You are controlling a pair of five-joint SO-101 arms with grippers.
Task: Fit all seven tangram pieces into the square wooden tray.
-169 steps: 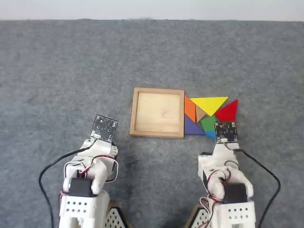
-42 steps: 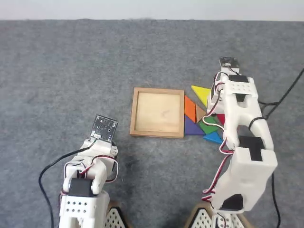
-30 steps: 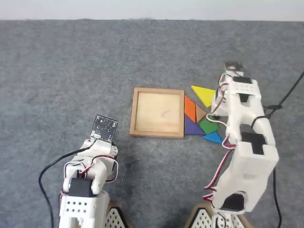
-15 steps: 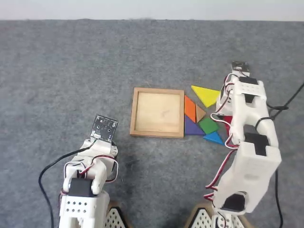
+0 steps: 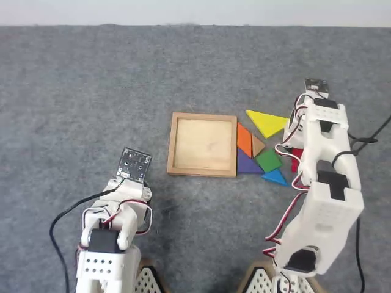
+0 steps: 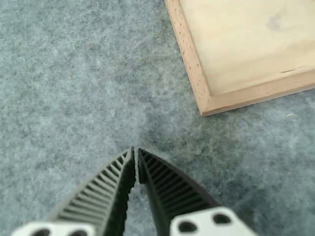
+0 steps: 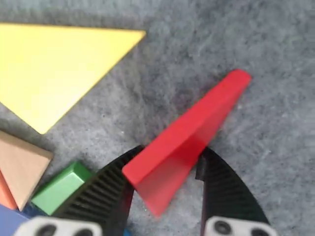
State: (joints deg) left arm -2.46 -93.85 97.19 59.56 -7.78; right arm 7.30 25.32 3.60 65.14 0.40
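The square wooden tray (image 5: 203, 144) lies mid-table with nothing in it; one corner (image 6: 204, 101) appears in the left wrist view. Right of it lie the orange (image 5: 244, 139), tan (image 5: 257, 145), purple (image 5: 246, 163), green (image 5: 268, 160), blue (image 5: 275, 177) and yellow (image 5: 267, 122) pieces. My right gripper (image 7: 167, 160) is shut on the red triangle (image 7: 189, 130), which stands tilted up on edge beside the yellow triangle (image 7: 54, 66). From above, the red piece (image 5: 295, 156) peeks out under the right arm (image 5: 319, 140). My left gripper (image 6: 135, 153) is shut and holds nothing, over bare carpet near the tray.
Grey carpet covers the whole table, with open room left of the tray and behind it. The left arm (image 5: 116, 213) sits folded at the front left. The green square (image 7: 61, 189) and tan triangle (image 7: 19, 167) lie close to the right gripper.
The right arm has drifted rightward over the last second, drawing the red triangle away from the other pieces and uncovering the yellow one. The left arm has stayed still.
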